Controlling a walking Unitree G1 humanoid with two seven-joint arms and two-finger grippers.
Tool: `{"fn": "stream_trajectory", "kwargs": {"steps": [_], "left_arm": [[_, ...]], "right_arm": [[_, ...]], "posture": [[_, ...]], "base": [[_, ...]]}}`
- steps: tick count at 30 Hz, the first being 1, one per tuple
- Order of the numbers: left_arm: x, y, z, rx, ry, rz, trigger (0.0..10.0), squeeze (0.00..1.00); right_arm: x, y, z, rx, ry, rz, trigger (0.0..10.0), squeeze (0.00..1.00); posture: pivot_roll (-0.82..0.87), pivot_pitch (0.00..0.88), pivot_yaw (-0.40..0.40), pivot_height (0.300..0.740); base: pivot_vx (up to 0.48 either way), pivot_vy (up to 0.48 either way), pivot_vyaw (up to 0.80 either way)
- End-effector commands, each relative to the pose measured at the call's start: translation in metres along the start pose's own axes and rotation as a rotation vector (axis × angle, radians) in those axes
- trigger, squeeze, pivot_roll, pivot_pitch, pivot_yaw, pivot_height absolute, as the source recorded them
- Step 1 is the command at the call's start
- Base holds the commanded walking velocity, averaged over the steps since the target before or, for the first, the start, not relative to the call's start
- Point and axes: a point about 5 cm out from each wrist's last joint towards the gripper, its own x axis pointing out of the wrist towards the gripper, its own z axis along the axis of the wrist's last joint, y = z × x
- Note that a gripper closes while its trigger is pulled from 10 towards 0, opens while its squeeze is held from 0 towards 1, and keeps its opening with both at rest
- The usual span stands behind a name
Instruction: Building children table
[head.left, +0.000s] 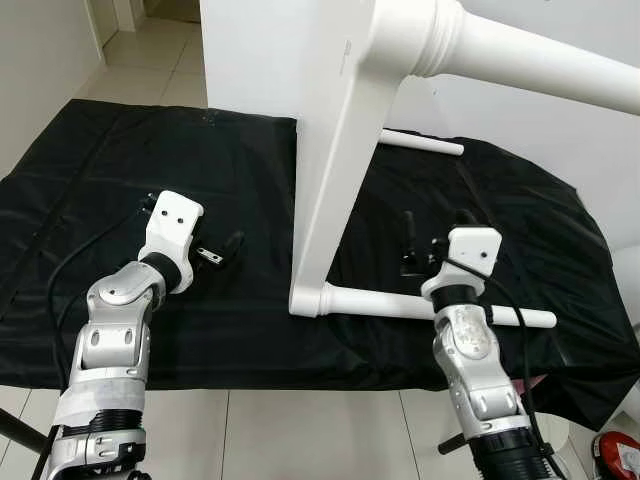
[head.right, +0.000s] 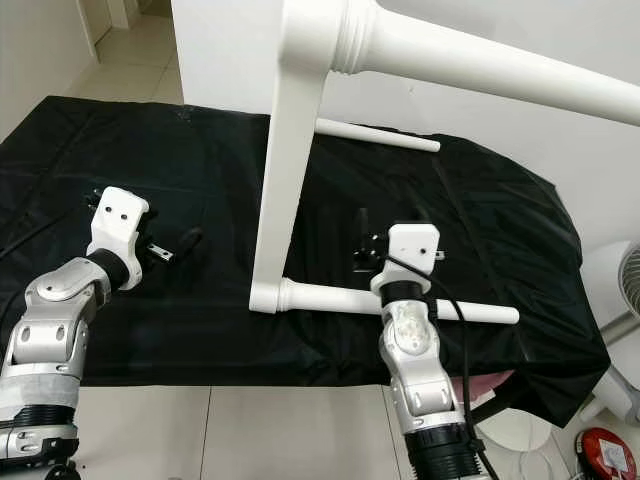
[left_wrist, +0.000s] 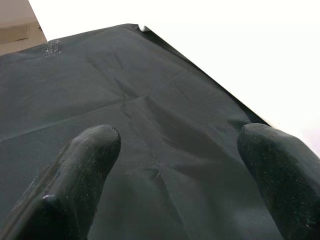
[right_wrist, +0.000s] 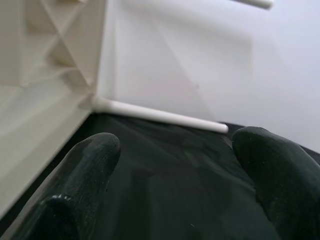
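While the white plastic children's table (head.left: 330, 150) stands tipped on its edge on the black cloth sheet (head.left: 120, 170), one fitted round white leg (head.left: 390, 303) lies along the cloth from its near corner toward the robot's right. That leg's long axis runs crosswise beneath the wrist of the right hand (head.left: 425, 245), whose fingers are spread and empty, so this arm looks nearer. Further back lies another white leg (head.left: 425, 142). Well off to the left, the left hand (head.left: 222, 248) hovers spread over bare cloth.
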Motion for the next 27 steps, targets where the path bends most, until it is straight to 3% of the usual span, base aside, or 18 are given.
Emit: {"fn": "stream_trajectory", "kwargs": {"steps": [1,10,15,27], "left_arm": [[-0.001,0.005,-0.003,-0.004,0.005,0.166,10.0,0.0],[-0.003,-0.001,-0.006,-0.038,-0.001,0.181,10.0,0.0],[-0.005,-0.01,-0.004,-0.101,-0.061,0.25,10.0,0.0],[-0.014,-0.01,-0.006,-0.167,-0.095,0.329,10.0,0.0]], "right_arm": [[0.003,-0.007,0.002,-0.02,0.009,-0.024,10.0,0.0],[0.008,-0.009,-0.01,-0.012,0.073,-0.016,10.0,0.0],[0.014,-0.013,-0.016,-0.049,0.111,0.0,10.0,0.0],[0.009,-0.015,-0.028,-0.078,0.139,0.017,10.0,0.0]], "posture": [[0.07,0.0,-0.137,0.74],[0.07,0.0,-0.146,0.74],[0.08,0.0,-0.16,0.74],[0.09,0.0,-0.161,0.74]], "base": [[0.0,0.0,0.0],[0.0,0.0,0.0],[0.0,0.0,0.0],[0.0,0.0,0.0]]}}
